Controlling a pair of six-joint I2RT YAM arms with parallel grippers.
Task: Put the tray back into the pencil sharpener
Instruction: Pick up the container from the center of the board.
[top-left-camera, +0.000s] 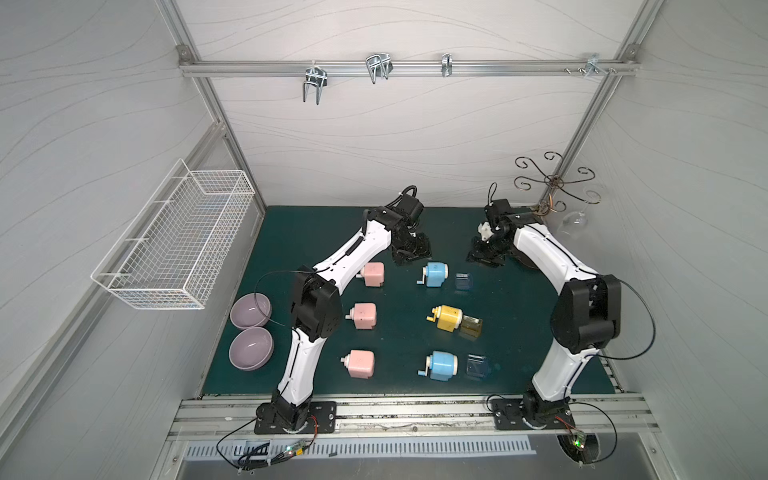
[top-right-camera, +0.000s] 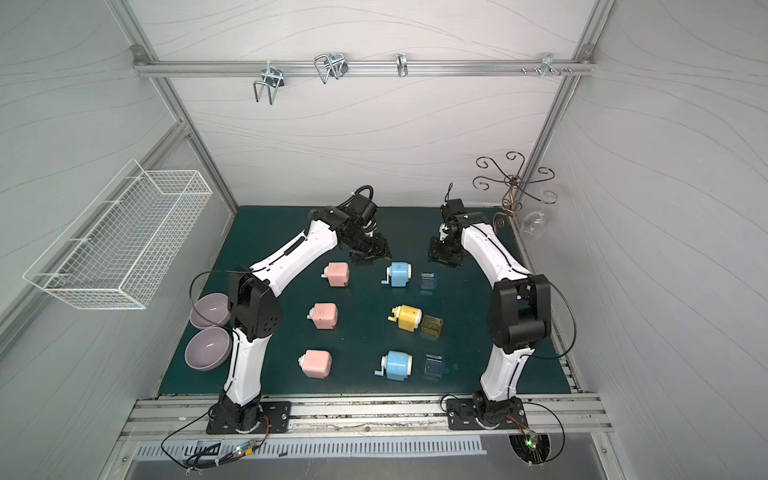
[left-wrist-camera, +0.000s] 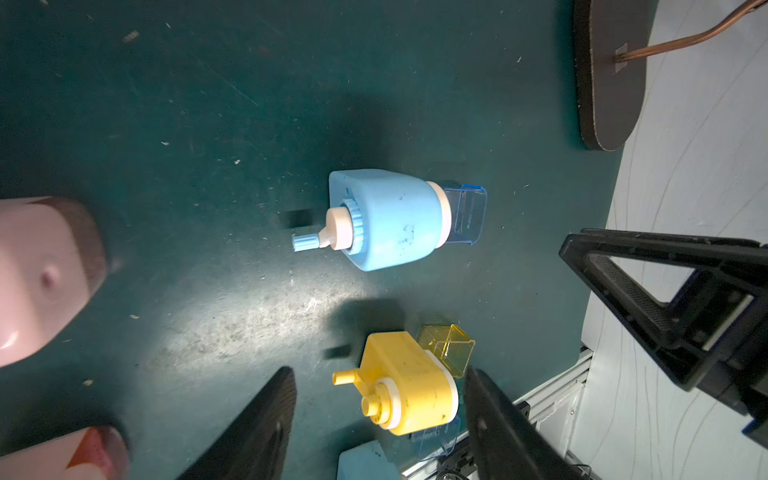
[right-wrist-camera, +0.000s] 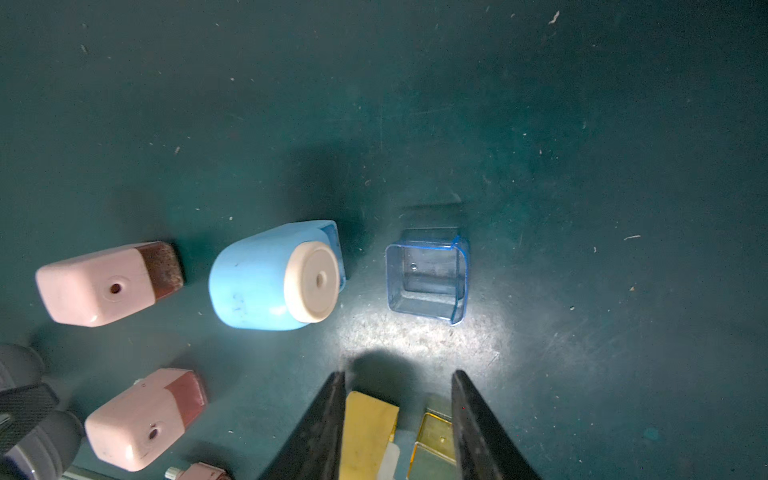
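Tray (right-wrist-camera: 428, 276), clear blue plastic, lying on the green tabletop (top-left-camera: 519, 299) outside its pencil sharpener (right-wrist-camera: 266, 278), the blue one in the far row. Its hollow interior shows in the right wrist view. A strip of bare tabletop separates the two. The tray sits off the sharpener's cream end (the crank points the opposite way).

On the crank side stands a first pink sharpener (top-left-camera: 374, 274). A second pink sharpener (top-left-camera: 365, 316) and a third pink sharpener (top-left-camera: 360, 363) stand in the rows nearer the arm bases.

In the middle row, a yellow sharpener (top-left-camera: 448, 318) has a yellow tray (top-left-camera: 471, 326) touching its end. In the nearest row, a near blue sharpener (top-left-camera: 442, 365) has a near blue tray (top-left-camera: 477, 365) just beside it, apart. Two purple bowls (top-left-camera: 250, 309) sit at the tabletop's left edge.

Left jaws: apart and empty, hanging beyond the pencil sharpener toward the back wall. Right jaws: apart and empty, likewise beyond the tray. In the right wrist view the tray lies ahead of their tips, roughly in line with the gap, untouched.
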